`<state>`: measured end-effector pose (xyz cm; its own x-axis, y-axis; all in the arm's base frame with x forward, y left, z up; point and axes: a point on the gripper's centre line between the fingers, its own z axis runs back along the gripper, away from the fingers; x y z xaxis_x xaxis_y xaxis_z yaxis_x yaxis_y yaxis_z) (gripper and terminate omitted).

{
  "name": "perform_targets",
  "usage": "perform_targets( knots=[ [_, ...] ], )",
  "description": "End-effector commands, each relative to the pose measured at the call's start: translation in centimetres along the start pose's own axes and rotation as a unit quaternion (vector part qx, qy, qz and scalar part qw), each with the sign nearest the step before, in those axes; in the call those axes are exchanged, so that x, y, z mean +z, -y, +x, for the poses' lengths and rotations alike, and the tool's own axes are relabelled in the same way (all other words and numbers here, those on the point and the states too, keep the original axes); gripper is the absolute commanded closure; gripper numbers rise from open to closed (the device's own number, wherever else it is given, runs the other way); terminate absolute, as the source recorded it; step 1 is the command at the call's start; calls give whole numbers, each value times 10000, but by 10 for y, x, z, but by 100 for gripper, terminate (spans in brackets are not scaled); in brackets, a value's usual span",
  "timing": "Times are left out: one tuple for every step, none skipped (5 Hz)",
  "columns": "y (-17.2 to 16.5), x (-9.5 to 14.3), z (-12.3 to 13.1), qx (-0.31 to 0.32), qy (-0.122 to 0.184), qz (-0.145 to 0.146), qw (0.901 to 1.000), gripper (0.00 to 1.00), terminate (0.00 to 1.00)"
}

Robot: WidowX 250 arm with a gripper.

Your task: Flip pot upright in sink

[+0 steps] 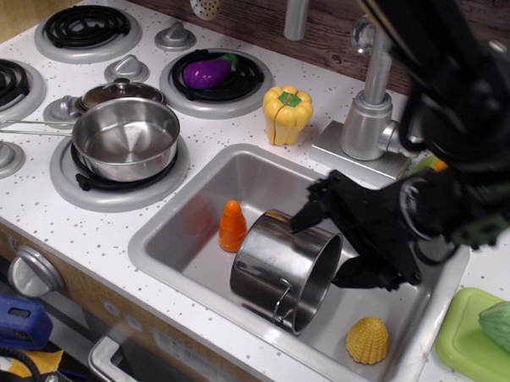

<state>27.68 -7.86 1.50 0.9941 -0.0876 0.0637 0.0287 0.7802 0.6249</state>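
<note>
The shiny steel pot [277, 268] lies on its side in the grey sink [164, 246], its open mouth facing right and a wire loop handle at its lower front. My black gripper [330, 252] is open at the pot's mouth. One finger [309, 215] rests by the top of the rim and the other [353, 276] sits lower right, beside the rim. The arm reaches in from the right, tilted low over the basin.
An orange carrot [232, 225] stands left of the pot and a yellow corn piece [368, 340] lies at the sink's front right. A long-handled saucepan [126, 139] sits on a burner at left. Yellow pepper [287, 114], eggplant [207, 71], faucet [369, 103] and green board [473, 340] surround the sink.
</note>
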Motion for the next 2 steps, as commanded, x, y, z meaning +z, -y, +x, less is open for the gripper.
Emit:
perform_targets(
  knots=[
    [-3,1,5,122,244,275,9993,0,0],
    [-6,-4,5,94,257,156,9995,0,0]
  ],
)
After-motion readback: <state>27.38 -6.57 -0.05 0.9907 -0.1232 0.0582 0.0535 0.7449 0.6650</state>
